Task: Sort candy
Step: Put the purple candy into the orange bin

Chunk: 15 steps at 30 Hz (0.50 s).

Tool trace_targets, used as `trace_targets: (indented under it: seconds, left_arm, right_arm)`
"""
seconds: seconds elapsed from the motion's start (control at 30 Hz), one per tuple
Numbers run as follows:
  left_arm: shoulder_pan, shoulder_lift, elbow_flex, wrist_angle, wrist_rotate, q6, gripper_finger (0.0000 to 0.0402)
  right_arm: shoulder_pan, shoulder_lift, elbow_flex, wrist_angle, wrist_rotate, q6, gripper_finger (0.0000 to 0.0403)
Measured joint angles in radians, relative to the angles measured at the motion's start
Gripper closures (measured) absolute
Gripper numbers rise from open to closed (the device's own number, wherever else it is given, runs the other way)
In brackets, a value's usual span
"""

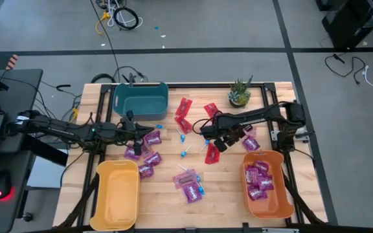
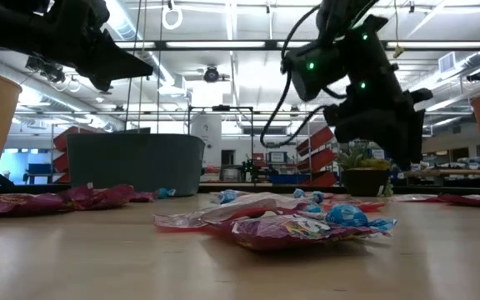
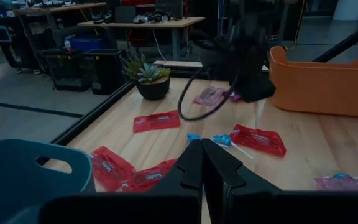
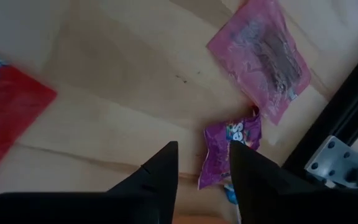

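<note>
Candy lies scattered on the wooden table: purple packets [image 1: 151, 138], red packets [image 1: 183, 107] and blue lollipops [image 1: 185, 153]. My right gripper [image 4: 202, 163] hangs open over the table's right part, slanting down. Just beyond its fingertips lies a small purple packet [image 4: 225, 152], flat on the wood and untouched, with a paler pink packet [image 4: 260, 56] farther on and a red packet [image 4: 5, 112] to the side. My left gripper [image 3: 202, 163] is shut and empty, level above the table's left part, beside the teal bin [image 1: 141, 98].
An orange bin [image 1: 278, 194] holding several purple packets stands at the near right, a yellow bin [image 1: 116, 194] at the near left. A potted plant [image 1: 239, 94] stands at the far right. The table's black frame rail [image 4: 347, 118] runs close to the right gripper.
</note>
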State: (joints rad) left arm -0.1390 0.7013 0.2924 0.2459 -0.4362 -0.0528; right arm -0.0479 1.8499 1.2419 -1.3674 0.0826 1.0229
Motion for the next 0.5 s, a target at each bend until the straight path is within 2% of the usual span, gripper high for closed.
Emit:
trace_targets:
  seconds: [0.23,0.5]
  left_arm:
    - [0.0,0.0,0.0,-0.013,0.0,0.0,0.0396]
    - [0.0,0.0,0.0,-0.035,0.0,-0.002,0.0396]
  right_arm:
    - [-0.024,0.063,0.0,-0.032,0.0,-0.046,0.0254]
    - [-0.042,0.077,-0.001,-0.044,0.002,-0.054,0.0242]
